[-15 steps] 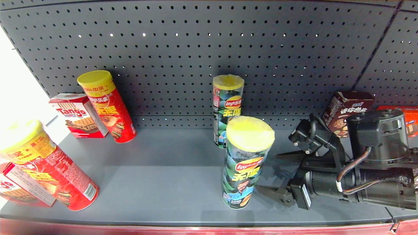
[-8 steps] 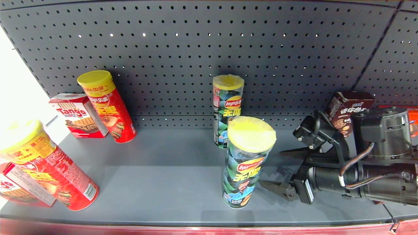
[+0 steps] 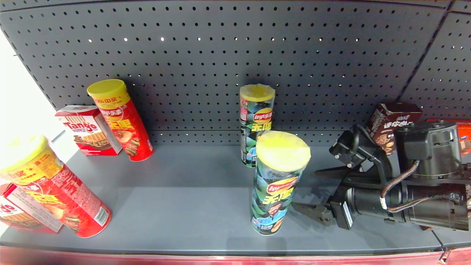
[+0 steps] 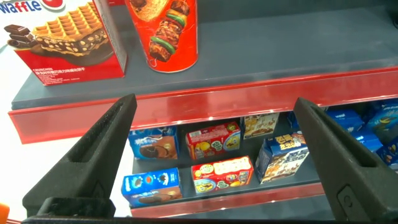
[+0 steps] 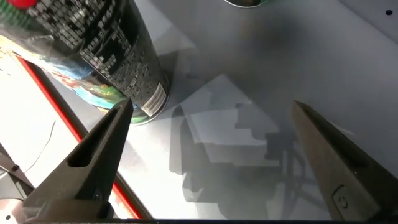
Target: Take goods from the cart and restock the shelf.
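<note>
**Change.** Compared with one second ago, the right gripper (image 3: 306,190) has drawn back toward the robot's right. Its fingers now stand just beside the front dark chip can (image 3: 281,184) and apart from it. Over the last half second it has barely shifted. The can has kept its place, upright near the front of the shelf deck (image 3: 191,206).

**Pose.** The right arm lies low and roughly level over the deck, entering from the right, with the gripper directed at the can's lower half. Its jaws are spread wide and hold nothing. In the right wrist view, bare deck lies between the fingers and the can's base sits just off one fingertip. The left gripper (image 4: 214,101) is likewise spread and empty. It is in front of the shelf's red front edge (image 4: 273,92), with boxed snacks (image 4: 211,140) on the lower shelves beyond it.

**Surroundings, near to far.**
- At front left, a red chip can (image 3: 55,187) stands beside a waffle box (image 3: 22,215).
- Behind the front can, a second dark chip can (image 3: 256,123) stands upright near the back.
- At rear left, another red chip can (image 3: 119,119) stands against a wafer box (image 3: 88,129).
- At rear right, a brown cookie box (image 3: 392,117) stands beyond the arm.
- A perforated back panel (image 3: 220,55) closes the shelf.
</note>
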Controlling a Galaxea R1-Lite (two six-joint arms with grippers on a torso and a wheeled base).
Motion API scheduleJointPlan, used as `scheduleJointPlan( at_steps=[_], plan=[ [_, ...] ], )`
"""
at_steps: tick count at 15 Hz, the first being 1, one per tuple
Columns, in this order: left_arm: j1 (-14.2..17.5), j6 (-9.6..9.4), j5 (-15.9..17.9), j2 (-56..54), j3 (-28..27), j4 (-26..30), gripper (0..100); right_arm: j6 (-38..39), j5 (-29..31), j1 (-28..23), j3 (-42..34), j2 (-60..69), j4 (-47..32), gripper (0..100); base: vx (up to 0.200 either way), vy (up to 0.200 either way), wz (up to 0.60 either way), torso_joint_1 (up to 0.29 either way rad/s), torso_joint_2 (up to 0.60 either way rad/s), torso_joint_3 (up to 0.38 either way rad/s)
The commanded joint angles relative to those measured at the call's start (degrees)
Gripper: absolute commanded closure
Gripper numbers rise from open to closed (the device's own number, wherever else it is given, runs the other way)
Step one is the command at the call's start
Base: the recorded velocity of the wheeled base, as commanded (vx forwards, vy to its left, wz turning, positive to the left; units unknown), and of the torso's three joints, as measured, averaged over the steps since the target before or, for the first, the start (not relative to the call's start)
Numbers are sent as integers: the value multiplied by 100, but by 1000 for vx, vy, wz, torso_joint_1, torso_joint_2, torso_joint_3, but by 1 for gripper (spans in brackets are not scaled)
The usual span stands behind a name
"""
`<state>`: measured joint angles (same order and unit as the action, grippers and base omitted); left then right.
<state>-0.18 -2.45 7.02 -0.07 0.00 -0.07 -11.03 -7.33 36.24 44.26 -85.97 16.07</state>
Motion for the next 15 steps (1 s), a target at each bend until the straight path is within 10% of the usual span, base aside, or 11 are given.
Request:
scheduleJointPlan(
  at_steps=[1,15],
  plan=[
    [1,-1,1,7,0,-1,0,-4,-6,14,3,-52,19,0,0,0,0,0,0,0],
    [1,-1,1,7,0,-1,0,-4,12,32,30,-140,125,0,0,0,0,0,0,0]
  ],
)
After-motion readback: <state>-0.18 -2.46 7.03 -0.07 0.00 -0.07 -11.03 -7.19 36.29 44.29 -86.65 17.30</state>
